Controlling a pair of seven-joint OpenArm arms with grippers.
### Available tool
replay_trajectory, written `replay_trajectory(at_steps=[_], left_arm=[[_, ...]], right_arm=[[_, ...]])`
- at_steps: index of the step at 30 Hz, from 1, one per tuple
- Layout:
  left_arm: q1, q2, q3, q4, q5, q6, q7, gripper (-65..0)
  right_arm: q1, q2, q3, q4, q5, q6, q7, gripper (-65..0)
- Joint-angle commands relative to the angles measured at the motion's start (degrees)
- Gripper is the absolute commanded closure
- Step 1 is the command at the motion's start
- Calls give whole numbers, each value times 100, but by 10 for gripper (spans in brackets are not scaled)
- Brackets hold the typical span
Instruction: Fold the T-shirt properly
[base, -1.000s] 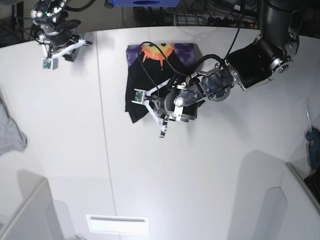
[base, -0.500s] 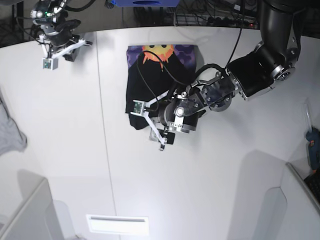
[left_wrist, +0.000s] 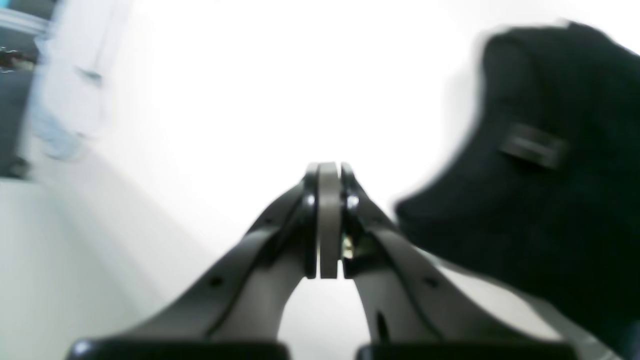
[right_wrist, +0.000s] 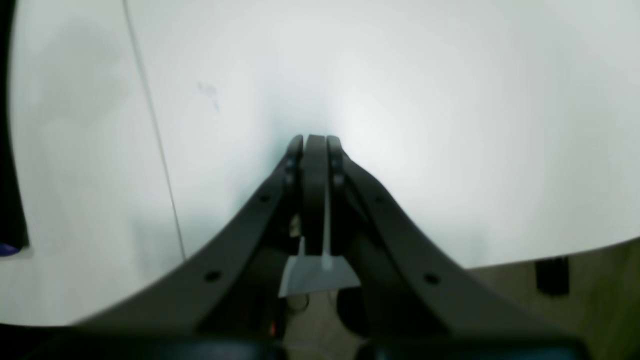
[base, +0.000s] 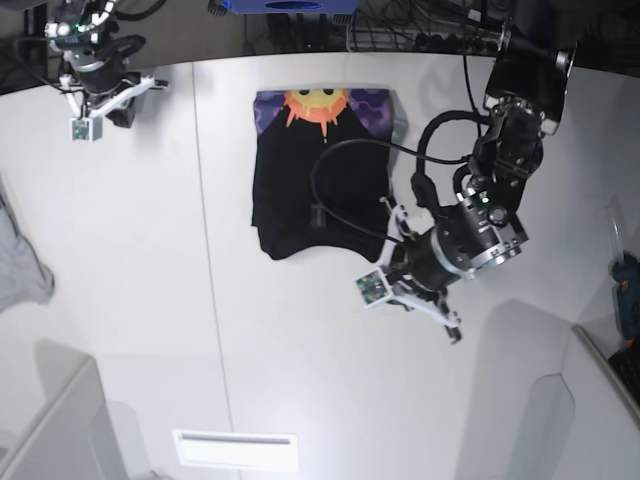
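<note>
Base view: the T-shirt (base: 320, 180) is seen folded near the table's (base: 150, 300) far edge, while the left gripper (base: 395, 235) beside its hem and the right gripper (base: 125, 100) at the far corner are both pressed together, empty, presumably kept off the cloth.

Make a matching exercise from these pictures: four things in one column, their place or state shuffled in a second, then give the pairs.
Things:
1. T-shirt
2. left gripper
3. right gripper
4. grey cloth

Place or state:
A. shut, over bare table at a far corner
B. at the side edge of the base view
C. shut, empty, just beside the shirt
D. folded on the table, sun print showing at its far end

Pairs: 1-D, 2-C, 3-A, 4-B
</note>
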Motion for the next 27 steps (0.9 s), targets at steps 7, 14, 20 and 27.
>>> replay_trajectory(at_steps=[7,14,20,27], left_arm=[[2139,-677,-1556,73,67,47,-2636,0],[4266,-747,-2830,64,58,47,-4456,0],[5488,-721,-3490,46,58,47,-4948,0],[6781,-712,-3604,20,58,47,-5159,0]], right_arm=[[-917,275,44,361,-119,165,812,0],[-1700,363,44,458,-577,314,909,0],[-2386,363,26,458,-585,771,873,0],[-3344,434,-246,458,-691,806,715,0]])
